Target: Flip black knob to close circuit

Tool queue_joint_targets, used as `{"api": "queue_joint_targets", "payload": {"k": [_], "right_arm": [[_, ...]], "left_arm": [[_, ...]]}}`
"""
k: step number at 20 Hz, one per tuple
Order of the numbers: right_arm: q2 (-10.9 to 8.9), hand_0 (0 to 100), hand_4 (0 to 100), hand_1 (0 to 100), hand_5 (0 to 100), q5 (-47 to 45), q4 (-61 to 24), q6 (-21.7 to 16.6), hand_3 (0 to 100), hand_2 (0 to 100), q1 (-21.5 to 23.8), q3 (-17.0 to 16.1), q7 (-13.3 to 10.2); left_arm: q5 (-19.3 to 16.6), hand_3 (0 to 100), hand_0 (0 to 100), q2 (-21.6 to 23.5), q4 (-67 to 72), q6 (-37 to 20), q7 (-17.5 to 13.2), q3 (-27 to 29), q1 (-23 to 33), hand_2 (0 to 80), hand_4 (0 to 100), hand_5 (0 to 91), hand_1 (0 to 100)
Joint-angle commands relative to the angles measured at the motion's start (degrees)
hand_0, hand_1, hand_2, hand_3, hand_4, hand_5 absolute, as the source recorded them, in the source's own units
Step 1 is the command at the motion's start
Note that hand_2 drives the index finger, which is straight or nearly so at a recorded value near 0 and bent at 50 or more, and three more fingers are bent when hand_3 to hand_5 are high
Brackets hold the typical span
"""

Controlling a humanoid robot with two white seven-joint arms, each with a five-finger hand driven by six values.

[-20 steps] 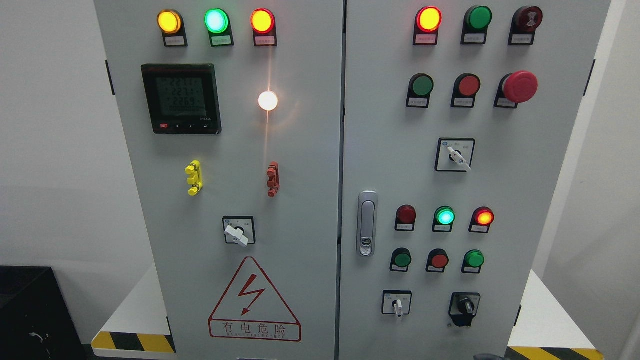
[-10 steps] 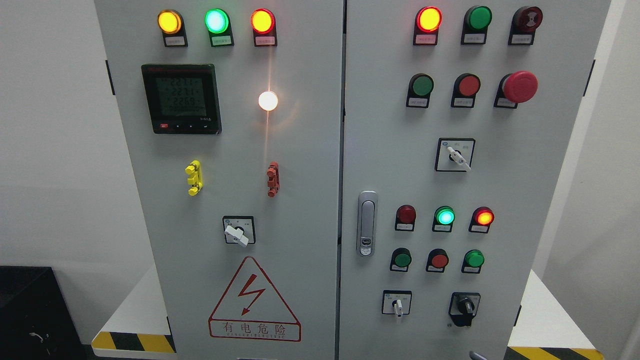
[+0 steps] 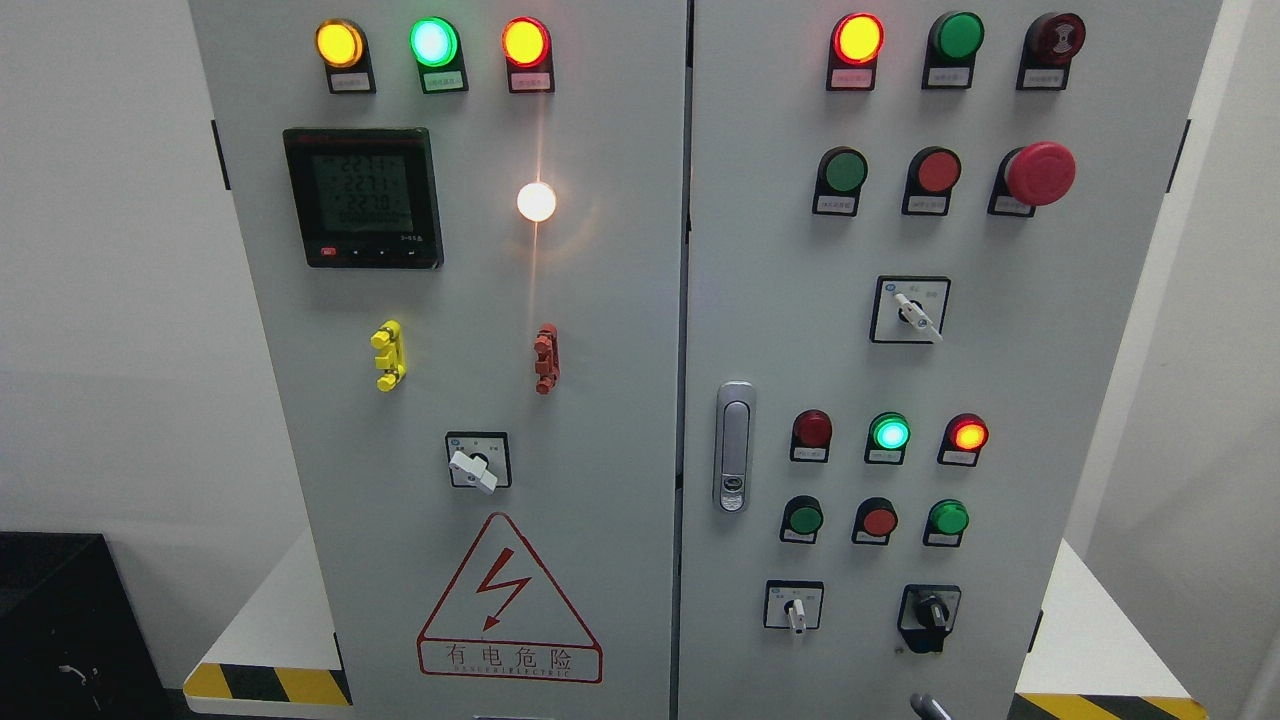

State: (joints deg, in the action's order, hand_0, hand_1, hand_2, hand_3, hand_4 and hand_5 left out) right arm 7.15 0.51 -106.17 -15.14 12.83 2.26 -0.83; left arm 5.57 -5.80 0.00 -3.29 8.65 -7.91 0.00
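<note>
At five o'clock on the cabinet, black knob point(image 3: 930, 612) needs a square pinch; rising fingers point(image 3: 928, 707), possibly right, unreadable.

warning sign point(image 3: 509, 600) — 有电危险 | meter display point(image 3: 362, 195) — 2271, 2270, top row unclear

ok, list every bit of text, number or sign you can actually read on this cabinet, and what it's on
"有电危险": under the red lightning-bolt triangle, warning sign on the left door.
Smaller red line below it: too blurred to read.
Meter display: three rows of digits, too dim to read for certain.
Label plates under the lamps and buttons, e.g. under the green lamp: too small.
Markings round the white selector switch and the black knob: unreadable.
</note>
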Motion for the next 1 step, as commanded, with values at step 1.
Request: {"api": "queue_joint_targets", "payload": {"k": [1], "right_arm": [[-0.12, 0, 0, 0, 0, -2.8, -0.3, -0.4, 0, 0, 0.9, 0.2, 0.3]], "left_arm": [[0.0, 0, 12, 0.0, -1.7, 0.0, 0.0, 0.0, 1.2, 0.0, 0, 0.0, 56]]}}
